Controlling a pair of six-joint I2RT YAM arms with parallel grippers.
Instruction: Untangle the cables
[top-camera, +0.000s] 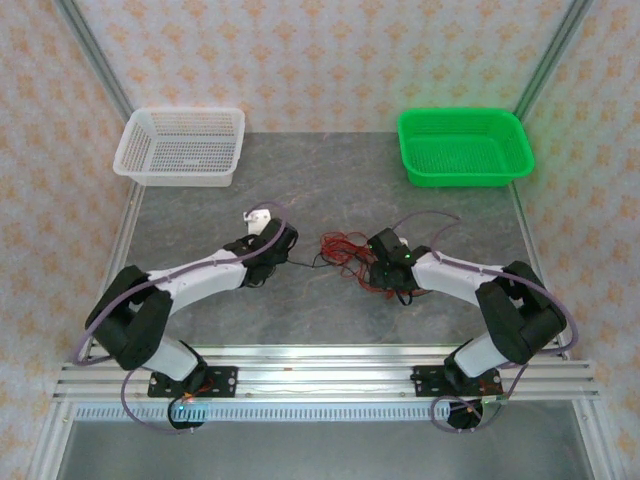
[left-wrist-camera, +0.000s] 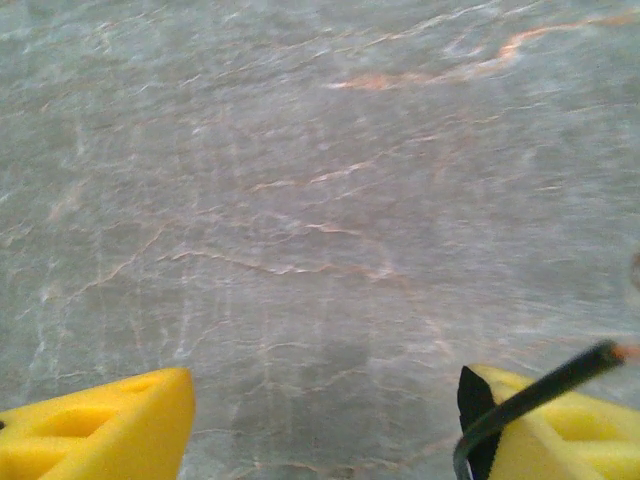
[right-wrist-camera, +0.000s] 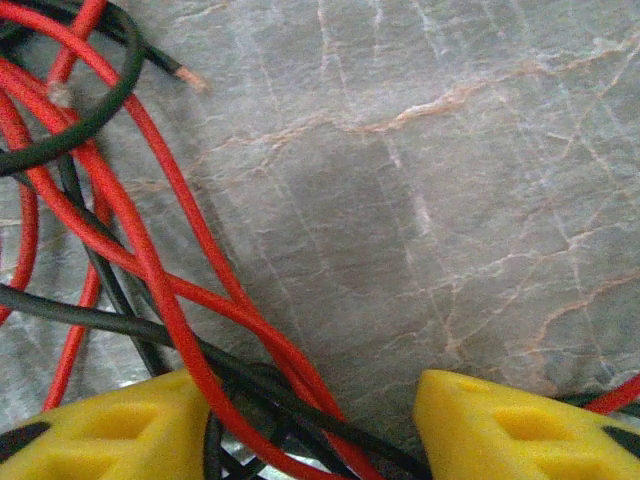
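Here, your cables (top-camera: 345, 255) lie snarled mid-bench, between the two arms. Your right gripper (right-wrist-camera: 310, 390) has its yellow fingers (right-wrist-camera: 500, 430) apart, with red and black strands running through the gap (loose on the grey stone). Your left gripper (left-wrist-camera: 328, 385) is spread wide too, one black strand (left-wrist-camera: 540, 387) draped over its right finger (left-wrist-camera: 585, 440).

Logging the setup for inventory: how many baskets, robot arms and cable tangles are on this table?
Baskets: 2 (white basket, green basket)
Robot arms: 2 (left arm, right arm)
Tangles: 1 (cable snarl)
Total: 5
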